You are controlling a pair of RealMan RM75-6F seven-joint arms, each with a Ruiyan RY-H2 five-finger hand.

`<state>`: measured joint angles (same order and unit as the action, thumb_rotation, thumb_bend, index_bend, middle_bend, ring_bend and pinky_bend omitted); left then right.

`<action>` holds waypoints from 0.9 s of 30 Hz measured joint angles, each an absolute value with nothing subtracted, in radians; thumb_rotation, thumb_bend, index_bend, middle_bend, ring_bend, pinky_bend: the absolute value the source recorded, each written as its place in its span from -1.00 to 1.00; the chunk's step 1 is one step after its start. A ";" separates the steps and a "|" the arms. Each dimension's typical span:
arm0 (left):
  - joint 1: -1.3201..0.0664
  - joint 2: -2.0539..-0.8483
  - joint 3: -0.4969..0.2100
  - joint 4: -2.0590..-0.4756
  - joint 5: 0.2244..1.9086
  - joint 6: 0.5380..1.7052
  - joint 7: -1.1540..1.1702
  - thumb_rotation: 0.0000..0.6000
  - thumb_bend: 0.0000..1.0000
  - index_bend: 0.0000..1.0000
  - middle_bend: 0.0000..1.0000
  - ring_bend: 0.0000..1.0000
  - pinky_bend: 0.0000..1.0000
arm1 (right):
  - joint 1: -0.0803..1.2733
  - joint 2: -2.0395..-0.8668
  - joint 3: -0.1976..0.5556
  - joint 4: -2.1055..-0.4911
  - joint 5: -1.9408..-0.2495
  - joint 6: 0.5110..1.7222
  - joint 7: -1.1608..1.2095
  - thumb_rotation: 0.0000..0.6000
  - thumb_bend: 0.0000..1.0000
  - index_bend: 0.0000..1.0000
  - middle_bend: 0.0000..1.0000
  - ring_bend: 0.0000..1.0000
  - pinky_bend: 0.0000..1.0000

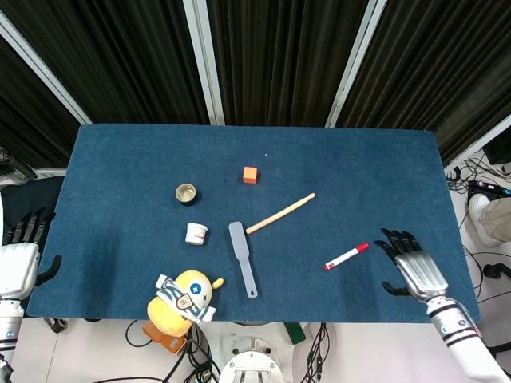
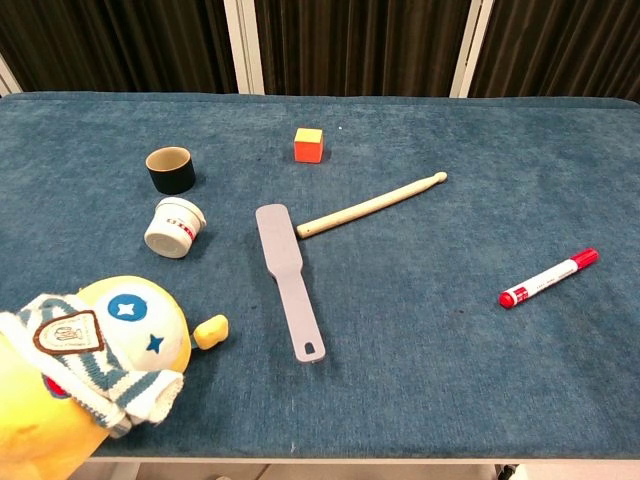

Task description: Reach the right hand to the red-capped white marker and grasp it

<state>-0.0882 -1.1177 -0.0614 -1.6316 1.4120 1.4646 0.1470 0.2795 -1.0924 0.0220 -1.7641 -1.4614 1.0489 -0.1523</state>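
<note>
We are in the reach, not yet the grasp. Our right hand (image 1: 413,267) hovers over the desk (image 1: 120,159) near its right front corner, fingers (image 1: 397,240) spread apart and holding nothing, their tips pointing away from us. The marker (image 1: 346,256) lies flat on the blue cloth just to the left of that hand, apart from it, with a clear gap between fingertips and the red cap. It lies on a slant: in the head view the cap end sits up and to the right, nearest the hand, and the other end, also red, points down-left toward the desk's front edge. The chest view shows the marker (image 2: 549,278) lying alone with nothing touching it, and shows neither hand.

Our left hand (image 1: 20,259) rests off the desk's left edge, fingers apart, empty, and has no part in this step.

Next, as we judge it, the right hand must travel left and a little forward until it is above the marker's white barrel, then turn so the fingers can close across the slanted barrel rather than along it. The marker is thin and lies flat on cloth, so we expect the fingertips must come right down to the surface. The spatula (image 1: 243,258) and drumstick (image 1: 280,213) lie well apart to the left, leaving the approach free.
</note>
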 measured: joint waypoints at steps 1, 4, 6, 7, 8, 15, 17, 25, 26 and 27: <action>-0.088 -1.117 -0.062 -1.632 1.412 1.465 0.148 1.00 -0.31 -0.84 -1.00 -0.96 -0.67 | 0.301 -1.104 0.028 -1.756 -1.447 1.019 -0.162 1.00 -0.25 -0.48 -0.91 -0.84 -0.89; -0.089 -1.118 -0.062 -1.630 1.410 1.463 0.148 1.00 -0.31 -0.84 -1.00 -0.96 -0.67 | 0.371 -1.145 0.047 -1.714 -1.400 0.933 -0.186 1.00 -0.25 -0.41 -0.91 -0.84 -0.89; -0.090 -1.118 -0.063 -1.630 1.408 1.462 0.148 1.00 -0.31 -0.84 -1.00 -0.96 -0.67 | 0.410 -1.172 0.057 -1.680 -1.370 0.884 -0.196 1.00 -0.25 -0.36 -0.91 -0.84 -0.89; -0.090 -1.118 -0.063 -1.630 1.408 1.462 0.148 1.00 -0.31 -0.84 -1.00 -0.96 -0.67 | 0.425 -1.184 0.061 -1.665 -1.359 0.865 -0.201 1.00 -0.25 -0.35 -0.91 -0.84 -0.89; -0.090 -1.118 -0.063 -1.630 1.408 1.462 0.149 1.00 -0.31 -0.84 -1.00 -0.96 -0.67 | 0.443 -1.201 0.067 -1.646 -1.345 0.845 -0.207 1.00 -0.25 -0.32 -0.91 -0.84 -0.89; -0.089 -1.117 -0.066 -1.630 1.404 1.464 0.147 1.00 -0.31 -0.84 -1.00 -0.96 -0.67 | 0.515 -1.274 0.089 -1.573 -1.290 0.789 -0.223 1.00 -0.25 -0.21 -0.91 -0.84 -0.89; -0.089 -1.117 -0.066 -1.630 1.403 1.463 0.146 1.00 -0.31 -0.84 -1.00 -0.96 -0.67 | 0.527 -1.287 0.092 -1.562 -1.281 0.783 -0.224 1.00 -0.25 -0.18 -0.91 -0.84 -0.88; -0.089 -1.115 -0.063 -1.630 1.404 1.458 0.147 1.00 -0.31 -0.84 -1.00 -0.96 -0.67 | 0.545 -1.302 0.078 -1.548 -1.260 0.782 -0.226 1.00 -0.24 -0.07 -0.91 -0.84 -0.88; -0.090 -1.115 -0.063 -1.631 1.404 1.458 0.147 1.00 -0.31 -0.84 -1.00 -0.96 -0.67 | 0.545 -1.300 0.074 -1.549 -1.259 0.782 -0.225 1.00 -0.24 -0.05 -0.91 -0.84 -0.88; -0.090 -1.115 -0.062 -1.631 1.403 1.457 0.148 1.00 -0.31 -0.84 -1.00 -0.96 -0.67 | 0.545 -1.299 0.071 -1.549 -1.258 0.782 -0.225 1.00 -0.24 -0.04 -0.91 -0.84 -0.89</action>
